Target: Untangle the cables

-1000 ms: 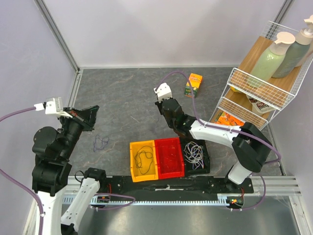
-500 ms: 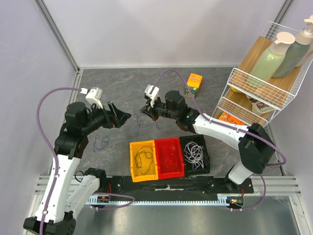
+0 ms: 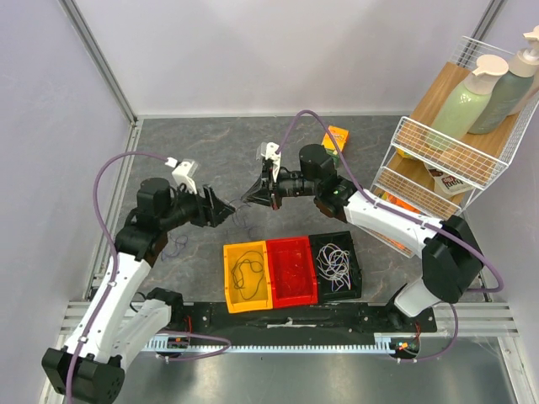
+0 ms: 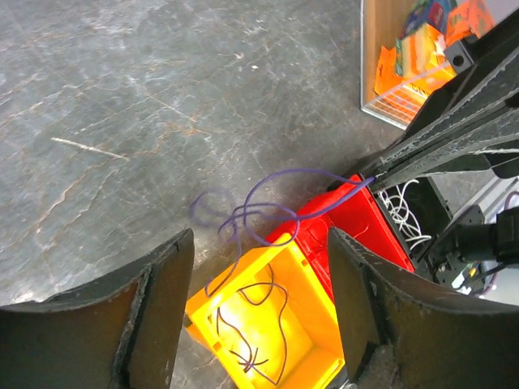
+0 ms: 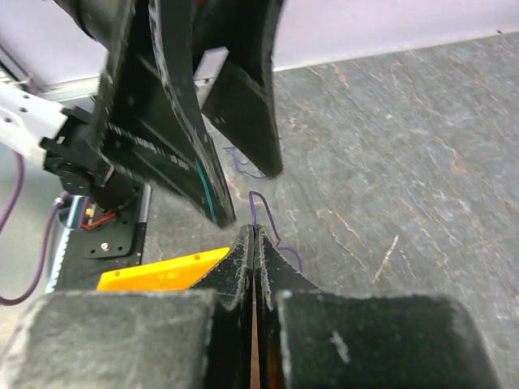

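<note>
Right gripper (image 5: 253, 235) pinched shut on purple cable (image 4: 243, 217), loops dangling off its tips. Left gripper (image 4: 259, 237) wide open, empty, tangle just ahead between its fingers. Black cable (image 3: 247, 271), white cable (image 3: 334, 261) lie in bins (image 3: 226, 278) (purple one left, by my reading).

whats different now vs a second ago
The left arm swung in from the left side toward the middle, and the left gripper opened. The right arm reached out to the left; the right gripper, shut on a purple cable, now faces it with the cable dangling. The bins, carton and rack stayed put.
</note>
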`<action>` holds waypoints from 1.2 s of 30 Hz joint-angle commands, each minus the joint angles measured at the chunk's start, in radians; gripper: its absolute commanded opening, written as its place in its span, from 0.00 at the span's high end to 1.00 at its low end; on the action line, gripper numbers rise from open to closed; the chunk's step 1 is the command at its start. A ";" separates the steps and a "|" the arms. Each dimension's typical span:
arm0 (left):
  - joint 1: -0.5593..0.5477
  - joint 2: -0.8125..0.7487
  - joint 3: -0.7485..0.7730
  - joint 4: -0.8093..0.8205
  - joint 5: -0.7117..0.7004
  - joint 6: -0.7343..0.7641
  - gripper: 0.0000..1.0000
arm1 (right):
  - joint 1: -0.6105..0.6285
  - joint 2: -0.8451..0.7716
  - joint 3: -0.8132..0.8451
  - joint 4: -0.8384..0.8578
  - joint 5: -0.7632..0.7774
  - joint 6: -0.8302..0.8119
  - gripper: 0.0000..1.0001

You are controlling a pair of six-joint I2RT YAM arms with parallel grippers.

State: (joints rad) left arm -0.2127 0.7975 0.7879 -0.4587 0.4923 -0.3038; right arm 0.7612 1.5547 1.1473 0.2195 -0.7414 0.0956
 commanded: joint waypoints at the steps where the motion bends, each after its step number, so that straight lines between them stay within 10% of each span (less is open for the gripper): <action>1: -0.129 -0.006 -0.015 0.155 -0.142 0.087 0.23 | 0.000 -0.048 0.034 0.083 -0.111 0.072 1.00; 5: -0.246 0.043 -0.004 0.210 -0.331 0.129 0.22 | 0.000 -0.050 0.029 0.106 -0.134 0.090 1.00; 11: -0.248 0.049 0.024 0.239 -0.443 0.129 0.50 | 0.001 -0.056 0.023 0.089 -0.130 0.079 1.00; 17: -0.248 -0.004 0.017 0.183 -0.420 0.127 0.30 | -0.002 -0.053 0.028 0.075 -0.124 0.070 1.00; 28: -0.248 0.012 -0.053 0.445 -0.285 0.110 0.28 | 0.001 -0.054 0.014 0.159 -0.202 0.148 1.00; 36: -0.249 -0.043 -0.044 0.230 -0.367 0.023 0.41 | 0.000 -0.076 0.012 0.139 -0.040 0.161 1.00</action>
State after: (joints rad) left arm -0.4595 0.8047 0.7368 -0.1478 0.1524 -0.2169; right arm 0.7593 1.5253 1.1473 0.3351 -0.8803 0.2295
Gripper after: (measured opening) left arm 0.593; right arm 0.005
